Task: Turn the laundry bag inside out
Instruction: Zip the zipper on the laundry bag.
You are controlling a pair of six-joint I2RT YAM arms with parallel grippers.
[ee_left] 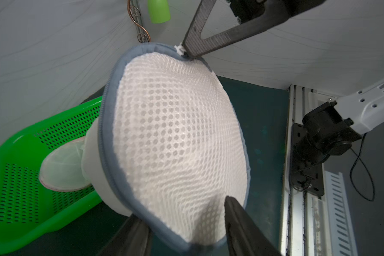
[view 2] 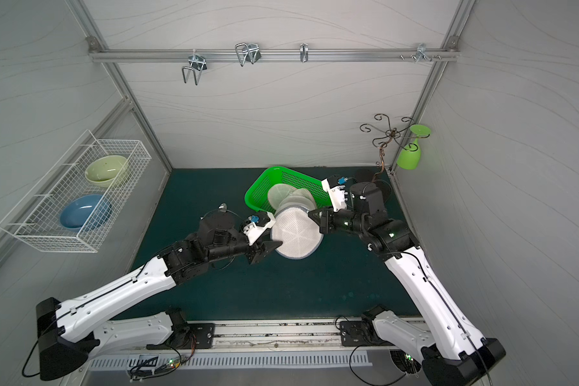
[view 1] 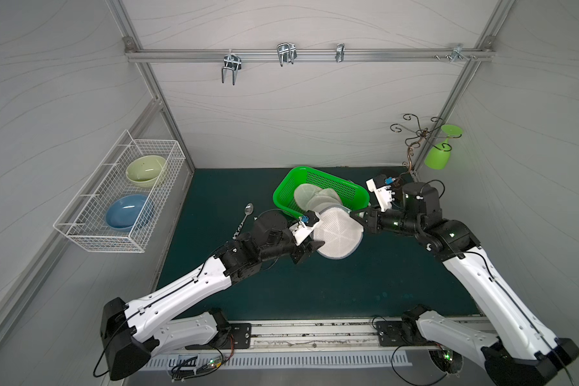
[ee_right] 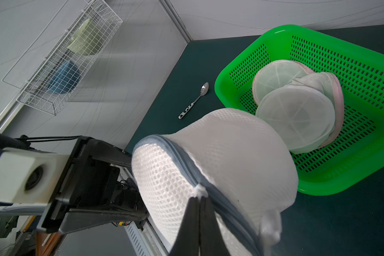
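The laundry bag (view 1: 336, 234) (view 2: 296, 234) is a round white mesh pouch with a grey-blue zipper rim, held up over the dark mat between both arms. My right gripper (view 1: 351, 214) (ee_right: 198, 198) is shut on the white zipper pull at the bag's rim (ee_right: 186, 168). My left gripper (view 1: 312, 248) (ee_left: 186, 212) stands open at the opposite side, and the bag's rim (ee_left: 177, 137) lies between its spread fingers. Whether they touch it I cannot tell. The mesh face bulges toward the left wrist camera.
A green perforated basket (view 1: 283, 187) just behind the bag holds other mesh bags (view 1: 315, 200). A spoon (view 1: 246, 214) lies on the mat to its left. A wire rack (view 1: 81, 230) with two bowls hangs on the left wall. A green glass (view 1: 438, 157) hangs at right.
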